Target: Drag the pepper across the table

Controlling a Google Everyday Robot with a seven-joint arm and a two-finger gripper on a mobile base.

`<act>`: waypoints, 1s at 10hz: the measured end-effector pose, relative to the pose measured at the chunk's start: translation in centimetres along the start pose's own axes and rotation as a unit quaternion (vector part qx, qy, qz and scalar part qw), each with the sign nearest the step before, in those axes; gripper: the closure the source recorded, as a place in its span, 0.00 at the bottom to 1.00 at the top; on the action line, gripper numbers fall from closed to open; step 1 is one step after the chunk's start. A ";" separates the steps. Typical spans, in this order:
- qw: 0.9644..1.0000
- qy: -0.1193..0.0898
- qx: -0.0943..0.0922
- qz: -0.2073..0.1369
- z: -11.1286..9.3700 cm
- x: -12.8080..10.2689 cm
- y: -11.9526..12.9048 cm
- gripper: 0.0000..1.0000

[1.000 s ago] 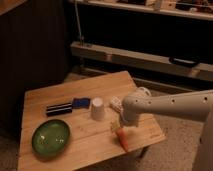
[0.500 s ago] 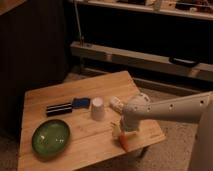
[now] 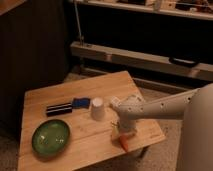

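I count one table [image 3: 55,97] and on it one green bowl [image 3: 50,137], one white cup [image 3: 97,109], one blue packet [image 3: 81,103], one dark bar-shaped object [image 3: 59,108] and one orange-red pepper [image 3: 124,142]. I have one arm [image 3: 165,106] with one gripper [image 3: 123,134], which is low over the pepper by the table's front right edge.

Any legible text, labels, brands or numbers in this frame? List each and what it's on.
None readable.
Any print on the blue packet and the dark bar, left of the white cup: too blurred to read.
The gripper, low over the pepper near the table front right edge: no marking visible.
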 end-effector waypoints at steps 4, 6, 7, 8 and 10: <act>1.000 0.005 0.000 0.000 0.3 -0.3 0.3 0.42; 1.000 0.007 0.000 0.001 0.3 -0.5 0.3 0.42; 1.000 0.007 0.000 0.001 0.3 -0.5 0.3 0.43; 1.000 0.008 0.000 0.002 0.4 -0.6 0.3 0.49; 1.000 0.011 0.002 0.006 0.4 -0.5 0.0 0.64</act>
